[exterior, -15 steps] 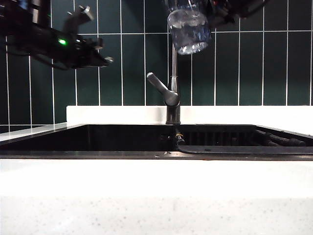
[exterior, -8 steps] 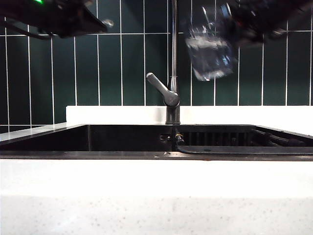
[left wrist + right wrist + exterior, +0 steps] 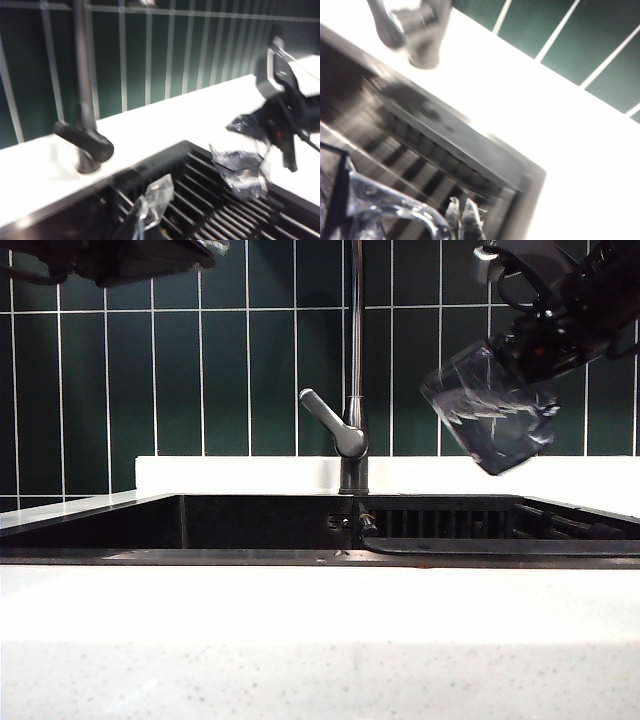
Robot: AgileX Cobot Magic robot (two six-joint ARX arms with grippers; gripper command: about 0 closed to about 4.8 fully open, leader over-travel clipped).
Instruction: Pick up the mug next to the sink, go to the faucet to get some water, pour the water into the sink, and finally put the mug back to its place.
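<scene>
Since a second ago, carried from above the faucet point(image 3: 352, 360) down toward four o'clock and tipped: the mug point(image 3: 488, 420), clamped in the right gripper point(image 3: 535, 355) fingers, now over the sink point(image 3: 250, 525)'s ribbed right half. Long axis slanted, mouth toward ten o'clock, base toward four o'clock. Open room beneath down to the rack and toward the faucet at nine o'clock; left gripper point(image 3: 215, 248) raised to the upper edge at eleven o'clock, fingers together, empty.
</scene>
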